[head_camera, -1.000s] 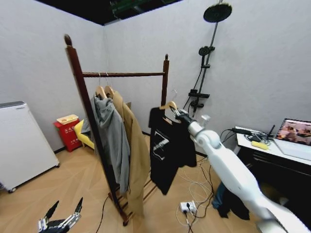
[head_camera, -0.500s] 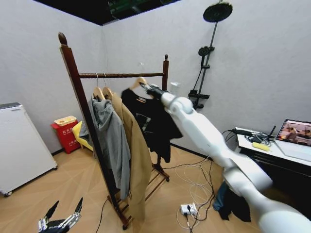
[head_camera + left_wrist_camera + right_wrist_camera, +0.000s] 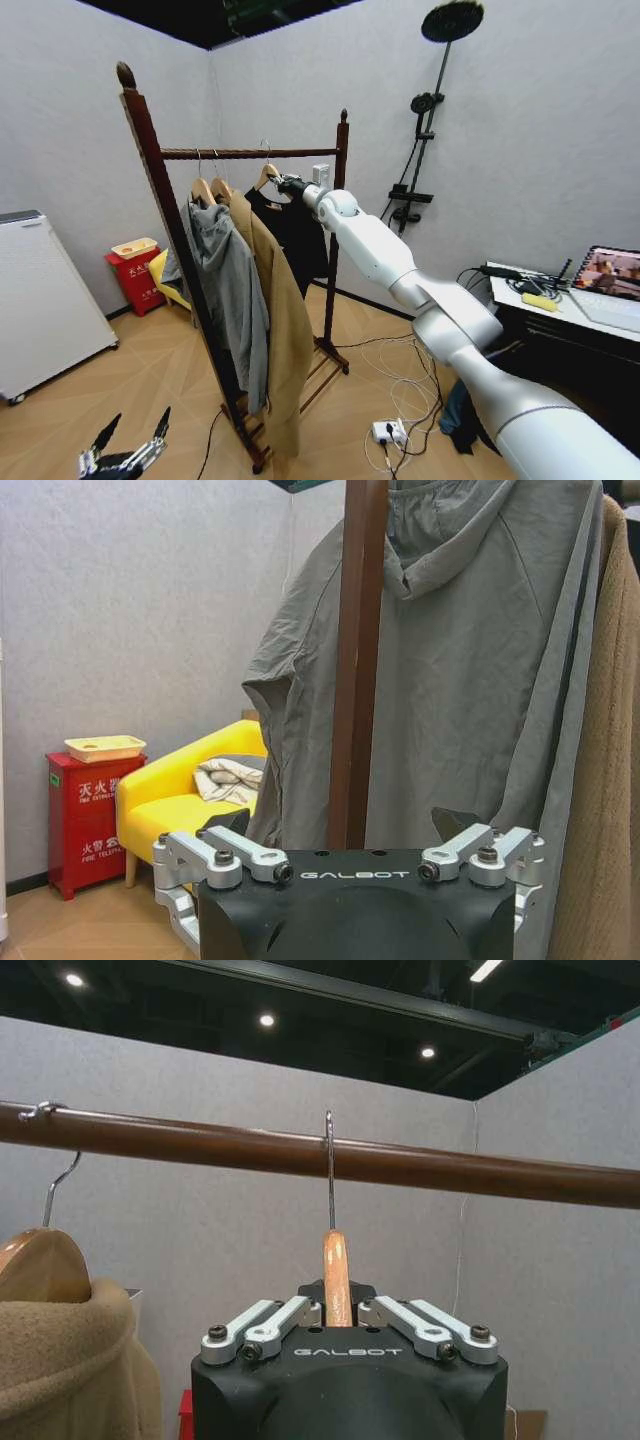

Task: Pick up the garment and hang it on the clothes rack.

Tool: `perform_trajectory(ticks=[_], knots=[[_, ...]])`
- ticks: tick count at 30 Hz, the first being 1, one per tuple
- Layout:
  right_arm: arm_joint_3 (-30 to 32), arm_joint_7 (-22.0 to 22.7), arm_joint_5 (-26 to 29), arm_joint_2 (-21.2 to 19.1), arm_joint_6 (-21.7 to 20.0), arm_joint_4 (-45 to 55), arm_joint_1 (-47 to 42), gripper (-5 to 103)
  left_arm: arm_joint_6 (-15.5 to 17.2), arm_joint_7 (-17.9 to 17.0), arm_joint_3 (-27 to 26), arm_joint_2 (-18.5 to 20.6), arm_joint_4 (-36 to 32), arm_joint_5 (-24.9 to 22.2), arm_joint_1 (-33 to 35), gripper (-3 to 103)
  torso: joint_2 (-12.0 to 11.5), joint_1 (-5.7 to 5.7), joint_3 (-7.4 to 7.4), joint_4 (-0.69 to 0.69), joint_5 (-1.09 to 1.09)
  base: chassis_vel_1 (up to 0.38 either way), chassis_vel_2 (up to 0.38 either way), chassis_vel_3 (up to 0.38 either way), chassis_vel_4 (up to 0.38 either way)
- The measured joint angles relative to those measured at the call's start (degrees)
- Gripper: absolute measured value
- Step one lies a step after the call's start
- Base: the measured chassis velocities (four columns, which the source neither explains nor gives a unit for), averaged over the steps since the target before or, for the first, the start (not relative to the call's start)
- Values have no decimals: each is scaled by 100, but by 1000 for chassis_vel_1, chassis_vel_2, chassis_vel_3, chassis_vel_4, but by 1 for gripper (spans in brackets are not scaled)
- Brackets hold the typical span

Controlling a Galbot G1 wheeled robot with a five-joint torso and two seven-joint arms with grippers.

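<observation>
The garment (image 3: 297, 228), a black T-shirt on a light wooden hanger (image 3: 337, 1270), hangs under the top bar (image 3: 200, 1142) of the clothes rack (image 3: 160, 160), beside the far post. The hanger's wire hook (image 3: 329, 1145) sits over the bar. My right gripper (image 3: 283, 184) is stretched out to the rack and shut on the hanger's wooden neck just below the hook, also seen from the wrist (image 3: 337, 1307). The T-shirt's print is hidden behind the tan coat. My left gripper (image 3: 132, 432) is held level at the height of the grey hoodie, open and empty.
A grey hoodie (image 3: 235, 290) and a long tan coat (image 3: 282, 320) hang on the bar nearer the front post. A white appliance (image 3: 40, 290), red box (image 3: 138, 272) and yellow sofa (image 3: 190, 800) stand left. Cables and a power strip (image 3: 388, 428) lie on the floor; a desk (image 3: 560, 305) is right.
My right arm has swung the garment left and up from beside the rack to the top bar. The hanger's hook now rests over the bar. The left arm has not moved.
</observation>
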Motion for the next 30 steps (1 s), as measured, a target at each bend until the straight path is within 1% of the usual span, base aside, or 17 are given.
perform_trajectory(ticks=[8, 12, 13, 14, 15, 18, 19, 21, 22, 23, 24, 25, 26, 27, 28, 29, 30], knots=[[40, -6, -110, 153, 2, -142, -37, 10, 0, 0, 0, 0, 0, 0, 0, 100, 0, -1, -1, 0, 0, 0, 0, 0, 0], [107, 93, -64, -66, -192, 389, -280, 9, 0, 0, 0, 0, 0, 0, 0, 100, 1, -1, -2, 3, 0, 0, 0, 0, 0], [139, 197, -32, -240, -273, 776, -441, 20, 0, -2, 0, 0, 0, 0, 0, 100, 0, 0, 0, 1, 1, 0, 0, 0, 0], [171, 318, 2, -395, -326, 1154, -572, 20, 0, 1, 0, 0, 0, 0, 0, 100, -1, 1, 0, 1, 1, 0, 0, 0, 0], [171, 318, 2, -395, -326, 1154, -572, 20, 0, 1, 0, 0, 0, 0, 0, 100, -1, 1, 0, 1, 1, 0, 0, 0, 0], [463, 864, -104, -1053, -432, 2740, -1278, 36, 0, -3, 0, 0, 1, 0, 0, 100, 0, -1, -1, 0, 1, 0, 0, 0, 0], [463, 864, -104, -1053, -432, 2740, -1278, 36, 0, -3, 0, 0, 1, 0, 0, 100, 0, -1, -1, 0, 1, 0, 0, 0, 0], [777, 1234, -143, -1817, -453, 3999, -2061, 46, 0, -1, 0, 0, 0, 0, 0, 100, 0, 0, -2, 9, 0, 0, 0, 0, 0], [777, 1234, -143, -1817, -453, 3999, -2061, 46, 0, -1, 0, 0, 0, 0, 0, 100, 0, 0, -2, 9, 0, 0, 0, 0, 0], [988, 1359, -172, -2254, -461, 4514, -2459, 51, 0, -3, -1, -1, 1, 0, 0, 100, 0, -1, -1, 5, 1, 0, 0, 0, 0], [1441, 1519, -188, -2871, -510, 5354, -3151, 57, 0, -2, -1, -1, 0, 0, 0, 100, 0, 0, 0, -4, 9, 0, 0, 0, 0], [1441, 1519, -188, -2871, -510, 5354, -3151, 57, 0, -2, -1, -1, 0, 0, 0, 100, 0, 0, 0, -4, 9, 0, 0, 0, 0], [1774, 1628, -189, -3200, -520, 5870, -3603, 63, 0, 2, 0, 0, 1, 0, 0, 100, 0, 0, -1, -6, 8, 0, 0, 0, 0], [2261, 1801, -187, -3598, -475, 6495, -4361, 68, 0, 8, 1, -1, 0, 0, 0, 100, 2, -3, -3, -8, 2, -63, -50, -16, -16], [2261, 1801, -187, -3598, -475, 6495, -4361, 68, 0, 8, 1, -1, 0, 0, 0, 100, 2, -3, -3, -8, 2, -63, -50, -16, -16], [2843, 1923, -253, -3818, -370, 6930, -5145, 73, 0, 0, 1, 0, 0, 0, 0, 100, 1, -3, -2, -3, 4, 0, 0, 0, 0], [3756, 1997, -533, -3907, -252, 7400, -6139, 79, 0, 1, 0, 0, 0, 0, 0, 100, 0, -2, 0, 0, 9, 0, 0, 0, 0]])
